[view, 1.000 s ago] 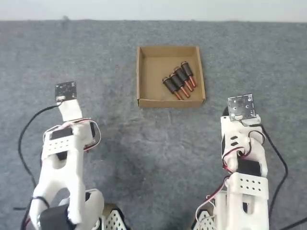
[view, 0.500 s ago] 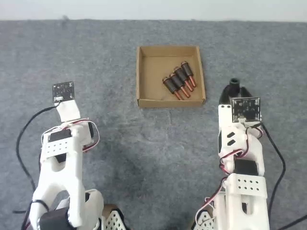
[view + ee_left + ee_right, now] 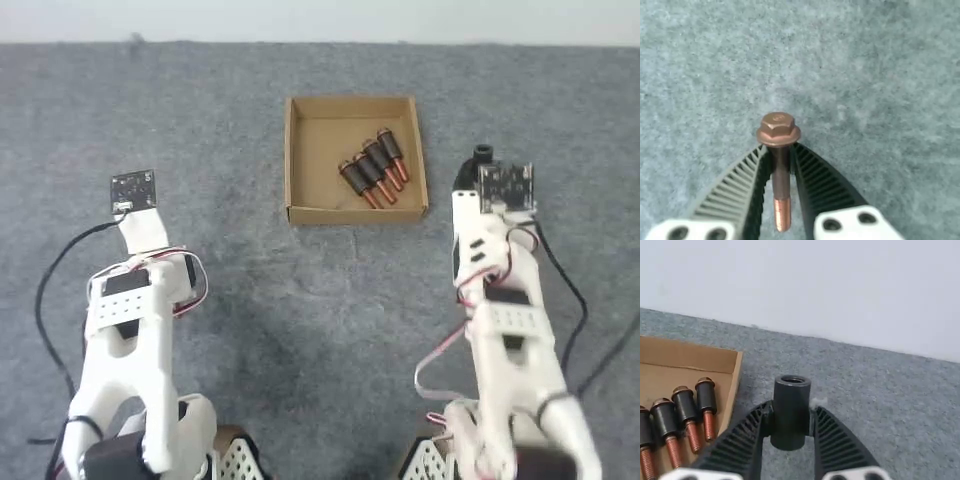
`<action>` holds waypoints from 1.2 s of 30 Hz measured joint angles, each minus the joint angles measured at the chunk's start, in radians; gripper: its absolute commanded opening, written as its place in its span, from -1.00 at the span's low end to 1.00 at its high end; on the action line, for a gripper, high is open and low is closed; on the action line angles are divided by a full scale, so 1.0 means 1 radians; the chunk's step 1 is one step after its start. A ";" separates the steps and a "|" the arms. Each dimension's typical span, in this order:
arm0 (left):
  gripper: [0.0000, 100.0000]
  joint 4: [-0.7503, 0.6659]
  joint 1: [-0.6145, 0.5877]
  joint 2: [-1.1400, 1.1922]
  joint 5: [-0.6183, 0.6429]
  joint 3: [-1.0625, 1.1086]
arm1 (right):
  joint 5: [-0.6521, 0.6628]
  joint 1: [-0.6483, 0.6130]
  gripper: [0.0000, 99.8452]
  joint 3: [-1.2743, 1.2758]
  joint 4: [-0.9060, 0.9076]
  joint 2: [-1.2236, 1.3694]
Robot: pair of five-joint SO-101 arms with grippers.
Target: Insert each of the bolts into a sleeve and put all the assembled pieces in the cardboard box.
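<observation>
My left gripper (image 3: 781, 155) is shut on a copper bolt (image 3: 778, 150), its hex head poking out past the fingertips over the grey carpet. In the high view the left arm (image 3: 135, 290) stands at the left, well clear of the box. My right gripper (image 3: 790, 420) is shut on a black sleeve (image 3: 791, 410), held upright with its open bore facing up. That sleeve (image 3: 484, 155) shows just right of the cardboard box (image 3: 295, 160). Several assembled bolt-and-sleeve pieces (image 3: 374, 167) lie side by side in the box's right half, also seen from the right wrist as assembled pieces (image 3: 677, 422).
Grey carpet (image 3: 300, 300) covers the table between the two arms and in front of the box. A white wall (image 3: 840, 285) rises behind the carpet's far edge. Cables trail beside each arm near the front edge.
The right arm has stretched forward and raised its wrist, bringing the black sleeve into sight beside the box. The left arm has barely shifted.
</observation>
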 measured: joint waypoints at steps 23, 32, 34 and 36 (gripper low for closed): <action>-0.98 0.000 0.000 0.000 0.000 0.000 | -0.367 -0.112 -0.98 -0.170 -0.951 0.755; -0.98 0.000 0.000 0.000 0.000 0.000 | -0.367 -0.209 -0.98 -0.037 -1.108 0.756; -0.98 0.000 0.000 0.000 0.000 0.000 | -0.367 -0.236 -0.98 -0.003 -1.135 0.756; -0.98 0.000 0.000 0.000 0.000 0.000 | -0.367 -0.250 -0.98 0.032 -1.155 0.756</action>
